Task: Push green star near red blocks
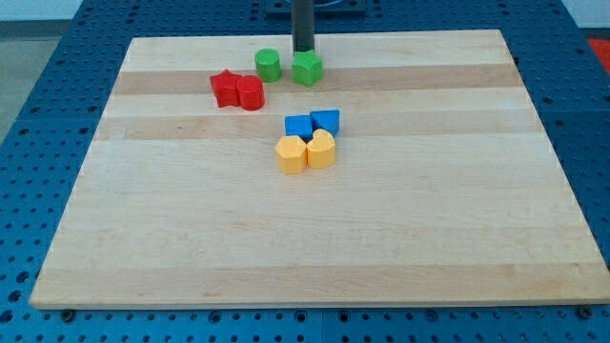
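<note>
The green star [307, 69] lies near the view's top, middle of the wooden board [315, 229]. My tip [303, 50] is right behind it, at its top edge, touching or nearly so. A green cylinder [268, 65] stands just left of the star. Two red blocks sit lower left of that: a red star [225, 88] and a red cylinder [251, 93], touching each other. The green star is apart from the red blocks, to their right and slightly higher.
Two blue blocks [298, 127] [326, 121] and two yellow blocks [291, 153] [321, 149] form a tight cluster below the green star. A blue pegboard table [38, 143] surrounds the board.
</note>
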